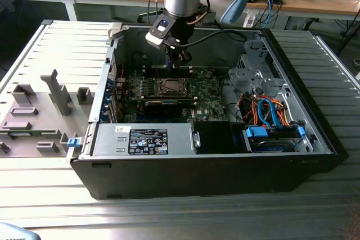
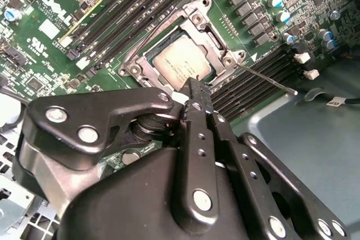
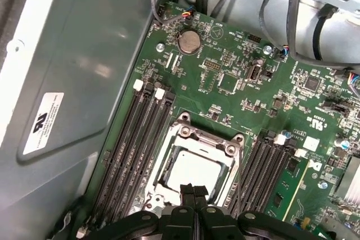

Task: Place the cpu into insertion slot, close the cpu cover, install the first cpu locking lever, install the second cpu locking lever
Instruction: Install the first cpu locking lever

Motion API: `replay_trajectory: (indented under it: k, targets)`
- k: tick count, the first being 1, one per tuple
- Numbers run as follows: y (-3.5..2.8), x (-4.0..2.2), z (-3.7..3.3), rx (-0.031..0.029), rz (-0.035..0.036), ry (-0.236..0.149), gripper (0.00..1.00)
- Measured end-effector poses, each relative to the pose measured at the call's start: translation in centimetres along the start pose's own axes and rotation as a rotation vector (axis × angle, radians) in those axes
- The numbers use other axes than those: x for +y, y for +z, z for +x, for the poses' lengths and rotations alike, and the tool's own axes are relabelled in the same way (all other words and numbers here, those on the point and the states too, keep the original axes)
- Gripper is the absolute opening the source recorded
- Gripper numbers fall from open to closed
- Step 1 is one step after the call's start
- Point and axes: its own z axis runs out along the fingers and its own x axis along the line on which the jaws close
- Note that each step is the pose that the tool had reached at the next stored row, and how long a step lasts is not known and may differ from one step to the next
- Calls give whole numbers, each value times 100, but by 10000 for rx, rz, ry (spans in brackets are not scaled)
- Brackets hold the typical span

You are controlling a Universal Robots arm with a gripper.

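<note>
The gripper (image 3: 188, 190) hangs with its fingers (image 3: 184, 196) pressed together on nothing, tips just at the near edge of the insertion slot (image 1: 169, 86). The cpu (image 3: 194, 170) lies in the slot, the cpu cover (image 3: 188, 137) apparently down around it. Beyond, a thin locking lever (image 2: 267, 78) juts free over the motherboard (image 3: 236, 82). The lever step seems in hand; it calls for a steady push on that slim rod.

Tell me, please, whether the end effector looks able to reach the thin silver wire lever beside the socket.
Probably yes: the black end effector sits at the silver square cover frame's edge, and the thin silver wire lever lies exposed beside it, with nothing between them.
</note>
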Motion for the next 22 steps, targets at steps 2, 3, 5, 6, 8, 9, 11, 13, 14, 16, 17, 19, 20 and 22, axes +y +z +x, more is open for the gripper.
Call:
replay_trajectory:
  k: [2, 3, 5, 6, 8, 9, 11, 13, 14, 16, 17, 19, 20, 22]
  targets:
    - [0, 0, 0, -9, 0, -207, 11]
    - [0, 0, 0, -12, 0, -281, 11]
    - [0, 0, 0, -16, 0, -377, 11]
    - [0, 0, 0, -19, 1, -435, 11]
    - [0, 0, 0, -22, 0, -522, 11]
    - [0, 0, 0, -24, 1, -555, 11]
    - [0, 0, 0, -27, 0, -635, 11]
    - [0, 0, 0, -30, 1, -710, 11]
    - [0, 0, 0, -33, 1, -768, 11]
    - [0, 0, 0, -37, 1, -869, 11]
    - [0, 0, 0, -38, 1, -895, 11]
    - [0, 0, 0, -41, 1, -968, 11]
    - [0, 0, 0, -43, 1, -1009, 11]
    - [0, 0, 0, -46, 1, -1091, 11]
